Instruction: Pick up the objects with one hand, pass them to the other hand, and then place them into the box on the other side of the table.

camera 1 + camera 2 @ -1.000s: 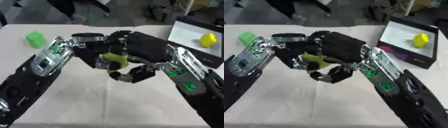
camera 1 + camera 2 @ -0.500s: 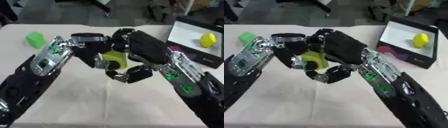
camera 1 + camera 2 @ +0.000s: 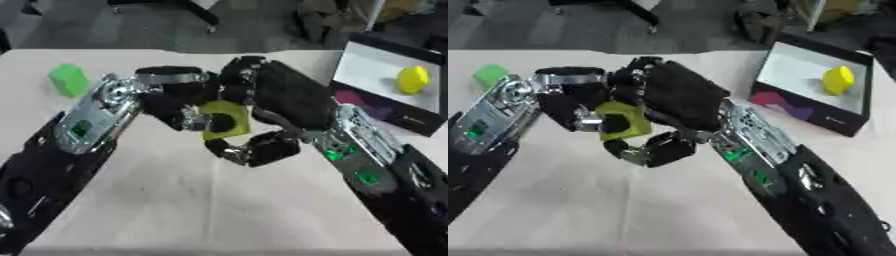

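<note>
While it hangs above the middle of the table [image 3: 175, 200], an olive-yellow block [image 3: 225, 119] is held between both hands.

The block is gripped by the curled fingers of the left hand [image 3: 179, 102] and enclosed by the right hand [image 3: 271, 110]. A yellow object [image 3: 411, 79] lies in the box [image 3: 372, 65] at right; a green block [image 3: 68, 79] sits far left.

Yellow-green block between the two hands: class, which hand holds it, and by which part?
Both hands are closed on the yellow-green block: the left hand at its left side, the right hand around its right side and underside.
</note>
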`<state>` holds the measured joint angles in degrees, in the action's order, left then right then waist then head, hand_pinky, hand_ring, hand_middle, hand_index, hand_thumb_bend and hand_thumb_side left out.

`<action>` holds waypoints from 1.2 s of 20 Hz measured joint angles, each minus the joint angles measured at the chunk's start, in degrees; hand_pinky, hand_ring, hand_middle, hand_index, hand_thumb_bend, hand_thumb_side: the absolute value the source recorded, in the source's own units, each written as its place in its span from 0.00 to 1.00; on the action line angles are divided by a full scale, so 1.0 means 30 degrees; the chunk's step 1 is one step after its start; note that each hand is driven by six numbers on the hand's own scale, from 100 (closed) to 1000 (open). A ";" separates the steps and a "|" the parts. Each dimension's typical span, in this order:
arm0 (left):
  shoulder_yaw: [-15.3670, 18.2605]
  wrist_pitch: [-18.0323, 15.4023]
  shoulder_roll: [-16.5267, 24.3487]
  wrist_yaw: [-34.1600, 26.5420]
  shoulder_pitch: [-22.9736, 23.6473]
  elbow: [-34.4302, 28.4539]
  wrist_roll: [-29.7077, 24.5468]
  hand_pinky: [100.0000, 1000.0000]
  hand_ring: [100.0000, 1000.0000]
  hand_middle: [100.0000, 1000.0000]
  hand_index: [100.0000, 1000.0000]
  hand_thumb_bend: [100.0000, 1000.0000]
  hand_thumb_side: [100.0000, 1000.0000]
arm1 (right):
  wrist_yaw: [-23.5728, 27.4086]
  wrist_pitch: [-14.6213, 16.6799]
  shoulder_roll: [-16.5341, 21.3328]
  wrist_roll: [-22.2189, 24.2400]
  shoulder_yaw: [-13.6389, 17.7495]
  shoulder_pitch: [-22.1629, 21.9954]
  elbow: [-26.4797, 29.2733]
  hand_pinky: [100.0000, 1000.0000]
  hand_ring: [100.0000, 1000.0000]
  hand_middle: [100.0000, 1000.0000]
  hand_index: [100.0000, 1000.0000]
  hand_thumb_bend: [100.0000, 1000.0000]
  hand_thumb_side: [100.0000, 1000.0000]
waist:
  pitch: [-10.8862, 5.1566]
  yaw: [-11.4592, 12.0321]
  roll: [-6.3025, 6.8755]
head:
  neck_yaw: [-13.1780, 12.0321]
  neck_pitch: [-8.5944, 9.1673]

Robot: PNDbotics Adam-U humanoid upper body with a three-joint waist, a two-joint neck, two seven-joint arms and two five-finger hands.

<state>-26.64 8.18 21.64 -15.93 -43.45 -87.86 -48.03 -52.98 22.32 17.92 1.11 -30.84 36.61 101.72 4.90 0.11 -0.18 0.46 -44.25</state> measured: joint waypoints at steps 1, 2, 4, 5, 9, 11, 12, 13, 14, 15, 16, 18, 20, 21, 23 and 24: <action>0.0058 -0.0110 -0.0013 -0.0012 0.0053 -0.0001 0.0000 0.64 0.44 0.45 0.69 0.42 0.53 | -0.0053 -0.0003 -0.0002 -0.0110 0.0000 -0.0035 0.0017 0.62 0.45 0.26 0.55 0.00 0.34 | 0.0000 -0.0003 -0.0002 | 0.0054 0.0000; 0.0111 -0.0217 -0.0023 -0.0053 0.0074 -0.0001 0.0009 0.66 0.46 0.48 0.72 0.54 0.61 | -0.0076 -0.0015 -0.0002 -0.0197 0.0000 -0.0053 0.0052 0.62 0.45 0.26 0.55 0.00 0.34 | 0.0000 -0.0005 -0.0004 | 0.0086 0.0000; 0.0304 -0.0509 -0.0095 -0.0152 0.0192 0.0008 0.0028 0.67 0.48 0.51 0.74 0.60 0.64 | -0.0092 -0.0070 -0.0002 -0.0373 0.0000 -0.0086 0.0119 0.62 0.45 0.26 0.55 0.00 0.34 | 0.0000 -0.0011 -0.0007 | 0.0220 0.0000; 0.0406 -0.0678 -0.0152 -0.0250 0.0255 0.0034 0.0022 0.69 0.50 0.53 0.76 0.66 0.68 | -0.0093 -0.0092 -0.0002 -0.0421 0.0000 -0.0086 0.0125 0.62 0.45 0.26 0.55 0.00 0.34 | 0.0000 -0.0012 -0.0009 | 0.0282 0.0000; 0.0767 -0.1335 -0.0318 -0.0911 0.0557 0.0327 -0.0102 0.72 0.55 0.58 0.78 0.78 0.84 | -0.0094 -0.0185 -0.0008 -0.0539 0.0000 -0.0084 0.0134 0.62 0.45 0.26 0.55 0.00 0.33 | 0.0000 -0.0014 -0.0020 | 0.0649 0.0000; 0.1005 -0.1580 -0.0338 -0.1317 0.0743 0.0503 -0.0131 0.73 0.57 0.60 0.79 0.80 0.87 | -0.0094 -0.0238 -0.0009 -0.0605 0.0001 -0.0084 0.0131 0.62 0.45 0.26 0.55 0.00 0.33 | 0.0000 -0.0013 -0.0021 | 0.0855 0.0000; 0.1158 -0.1706 -0.0338 -0.1613 0.0882 0.0583 -0.0140 0.74 0.57 0.61 0.79 0.80 0.87 | -0.0094 -0.0275 -0.0009 -0.0658 0.0012 -0.0085 0.0130 0.61 0.45 0.26 0.55 0.00 0.33 | 0.0000 -0.0011 -0.0023 | 0.0958 0.0000; 0.1338 -0.1835 -0.0338 -0.1929 0.1035 0.0636 -0.0149 0.74 0.58 0.62 0.79 0.79 0.85 | -0.0094 -0.0301 -0.0009 -0.0713 0.0068 -0.0087 0.0130 0.61 0.45 0.26 0.55 0.00 0.33 | 0.0006 -0.0008 -0.0028 | 0.1064 0.0000; 0.1570 -0.1976 -0.0329 -0.2106 0.1197 0.0655 -0.0160 0.74 0.58 0.62 0.79 0.78 0.84 | -0.0095 -0.0353 -0.0009 -0.0783 0.0179 -0.0094 0.0130 0.61 0.45 0.26 0.55 0.00 0.33 | 0.0008 -0.0004 -0.0034 | 0.1166 0.0000; 0.1849 -0.2119 -0.0290 -0.2107 0.1335 0.0666 -0.0162 0.74 0.58 0.62 0.79 0.77 0.83 | -0.0096 -0.0412 -0.0008 -0.0858 0.0327 -0.0127 0.0128 0.62 0.45 0.26 0.55 0.00 0.35 | 0.0012 0.0000 -0.0041 | 0.1261 0.0000; 0.2170 -0.2252 -0.0210 -0.2142 0.1481 0.0671 -0.0110 0.74 0.58 0.62 0.78 0.76 0.82 | -0.0107 -0.0467 0.0000 -0.0943 0.0528 -0.0175 0.0128 0.62 0.45 0.26 0.55 0.00 0.34 | 0.0019 0.0001 -0.0044 | 0.1355 0.0000; 0.3012 -0.2507 0.0162 -0.2670 0.1784 0.0725 0.0257 0.74 0.58 0.61 0.78 0.75 0.80 | -0.0341 -0.0610 0.0314 -0.1071 0.1011 -0.0320 -0.0039 0.62 0.45 0.26 0.55 0.00 0.34 | 0.0024 0.0039 -0.0058 | 0.1534 0.0000; 0.3812 -0.2625 0.0381 -0.3013 0.1931 0.0804 0.1099 0.73 0.58 0.61 0.78 0.71 0.83 | -0.0657 -0.0728 0.0849 -0.1123 0.1376 -0.0443 -0.0396 0.62 0.45 0.26 0.54 0.00 0.36 | 0.0025 0.0079 -0.0080 | 0.1700 -0.0002; 0.4141 -0.2592 0.0380 -0.3048 0.2022 0.0981 0.1706 0.73 0.58 0.61 0.77 0.68 0.86 | -0.0764 -0.0760 0.0915 -0.1170 0.1466 -0.0435 -0.0394 0.62 0.45 0.26 0.54 0.00 0.36 | 0.0025 0.0085 -0.0080 | 0.1791 -0.0002; 0.4723 -0.2397 0.0365 -0.3055 0.2143 0.1500 0.3105 0.72 0.58 0.61 0.77 0.59 0.91 | -0.0875 -0.0799 0.1000 -0.1297 0.1594 -0.0420 -0.0278 0.62 0.45 0.25 0.54 0.00 0.37 | 0.0025 0.0093 -0.0097 | 0.1944 -0.0002; 0.5002 -0.2259 0.0350 -0.3030 0.2167 0.1791 0.3857 0.72 0.58 0.61 0.77 0.58 0.91 | -0.0890 -0.0844 0.1009 -0.1377 0.1685 -0.0410 -0.0167 0.62 0.45 0.25 0.54 0.00 0.37 | 0.0025 0.0095 -0.0108 | 0.2029 -0.0002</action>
<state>-11.63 1.40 22.69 -25.02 -36.95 -82.49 -36.46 -55.65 19.79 20.94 -3.02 -25.78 35.38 101.22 4.98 0.40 -0.51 6.55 -44.26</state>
